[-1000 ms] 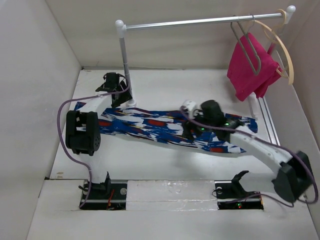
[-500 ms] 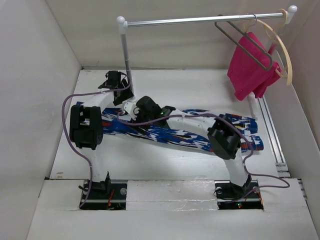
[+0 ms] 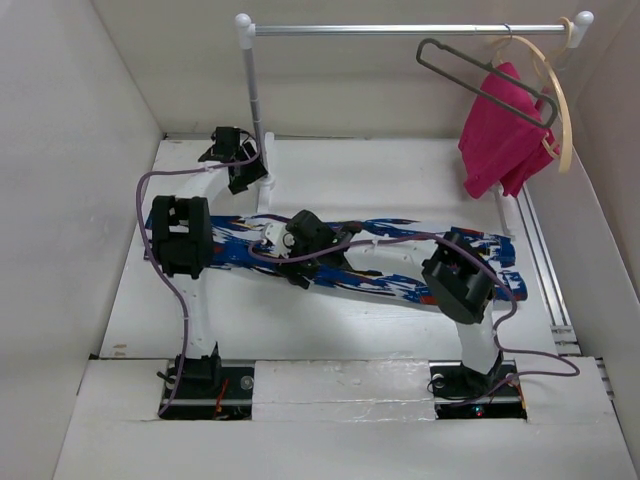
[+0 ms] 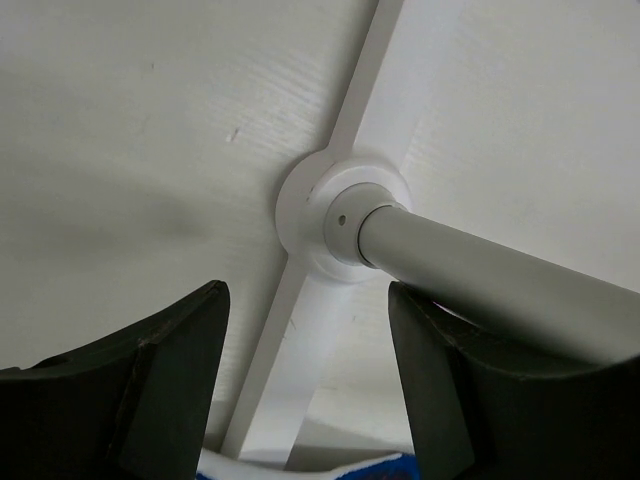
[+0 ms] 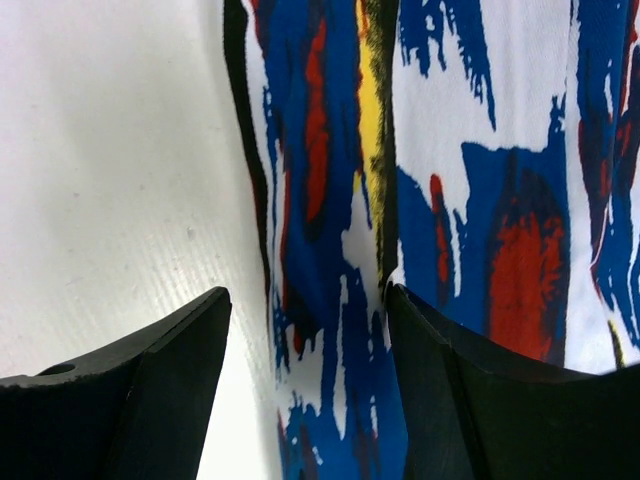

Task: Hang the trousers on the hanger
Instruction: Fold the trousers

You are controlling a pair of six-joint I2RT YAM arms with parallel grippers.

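The trousers (image 3: 390, 268) lie flat across the table, running left to right, in a blue, white, red and black print. The grey wire hanger (image 3: 480, 75) hangs on the rail at the back right, swung out to the left. My right gripper (image 3: 297, 270) is open and empty, low over the left part of the trousers. In the right wrist view the trousers' edge (image 5: 330, 200) lies between the fingers of that gripper (image 5: 305, 400). My left gripper (image 3: 243, 178) is open and empty at the foot of the rack's post (image 4: 480, 280). A bit of the trousers (image 4: 340, 470) shows under it.
A metal rail (image 3: 400, 30) on a post (image 3: 252, 110) spans the back. A pale wooden hanger (image 3: 560, 110) with a magenta garment (image 3: 500, 130) hangs at its right end. The post's white base flange (image 4: 320, 215) sits on the table. White walls close in the left, back and right.
My right arm has swung from the right part of the trousers to the left part. The rail has shifted up in the view and the wire hanger has swung left. The left gripper moved toward the back.
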